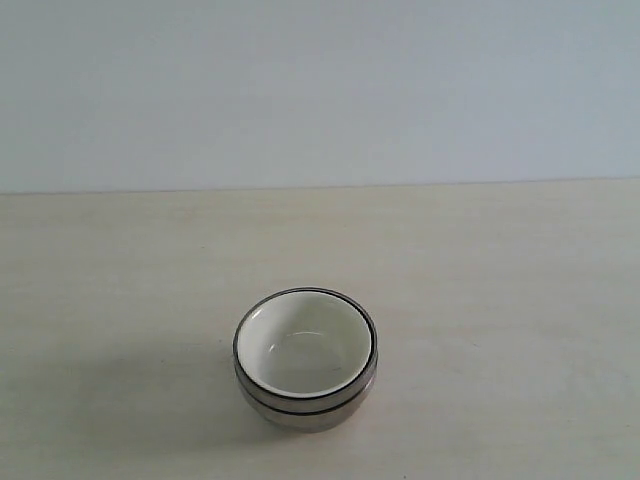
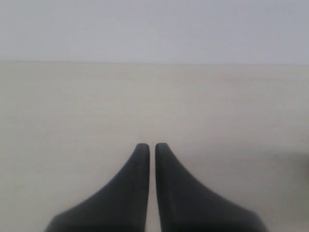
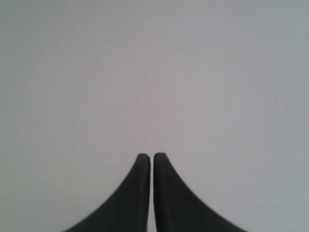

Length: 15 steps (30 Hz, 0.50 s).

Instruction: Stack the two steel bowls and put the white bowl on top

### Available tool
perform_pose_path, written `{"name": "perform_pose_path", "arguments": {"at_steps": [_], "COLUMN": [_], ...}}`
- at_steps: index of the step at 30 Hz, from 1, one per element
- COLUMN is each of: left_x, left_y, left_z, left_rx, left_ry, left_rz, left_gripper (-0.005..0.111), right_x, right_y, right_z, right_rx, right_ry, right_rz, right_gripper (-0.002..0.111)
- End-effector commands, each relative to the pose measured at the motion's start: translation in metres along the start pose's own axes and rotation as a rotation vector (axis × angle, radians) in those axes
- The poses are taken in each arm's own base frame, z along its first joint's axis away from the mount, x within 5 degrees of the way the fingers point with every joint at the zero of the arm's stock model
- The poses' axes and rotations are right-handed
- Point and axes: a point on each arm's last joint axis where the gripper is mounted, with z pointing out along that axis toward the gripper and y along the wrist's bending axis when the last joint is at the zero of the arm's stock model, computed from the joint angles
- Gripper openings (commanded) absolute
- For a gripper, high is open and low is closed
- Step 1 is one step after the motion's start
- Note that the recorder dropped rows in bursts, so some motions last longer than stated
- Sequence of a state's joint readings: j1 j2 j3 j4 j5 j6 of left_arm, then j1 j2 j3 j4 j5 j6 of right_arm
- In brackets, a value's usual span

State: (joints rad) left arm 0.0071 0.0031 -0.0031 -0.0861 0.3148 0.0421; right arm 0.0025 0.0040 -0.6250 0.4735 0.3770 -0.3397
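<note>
A pale, wood-grained tabletop (image 1: pixel 500 300) runs back to a plain grey-white wall (image 1: pixel 320 90). In the exterior view, the two steel bowls (image 1: pixel 305 418) stand on the near part of it, close to the middle, one nested inside the other. Their dark rims show as two close rings, and a strip of shiny metal side is visible below them. The white bowl (image 1: pixel 305 350) sits upright inside the upper steel bowl, and its cream interior fills almost the whole opening. It is the topmost piece of the stack. Its outer side is hidden by the steel rim around it. A soft shadow (image 1: pixel 150 390) spreads over the tabletop to the left of the stack.

The left wrist view shows the left tool (image 2: pixel 152 147) over bare tabletop with the wall beyond. Its two dark fingers are drawn together, leaving only a thin slit, and they grip nothing. In the right wrist view the right tool (image 3: pixel 152 157) is pinched narrow in the same way, against a plain pale grey background, also gripping nothing
</note>
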Motion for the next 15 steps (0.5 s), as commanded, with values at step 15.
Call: {"name": "perform_pose_path", "arguments": {"at_steps": [15], "left_x": [0.0], "left_y": [0.0], "left_z": [0.0], "left_rx": [0.005], "left_ry": [-0.007], "left_rz": [-0.004], "left_gripper": [0.004], "right_x": [0.17], "right_y": [-0.039], "right_z": [0.013], "right_rx": [0.251], "right_ry": [0.163], "right_rz": [0.228], "right_gripper": [0.0]}}
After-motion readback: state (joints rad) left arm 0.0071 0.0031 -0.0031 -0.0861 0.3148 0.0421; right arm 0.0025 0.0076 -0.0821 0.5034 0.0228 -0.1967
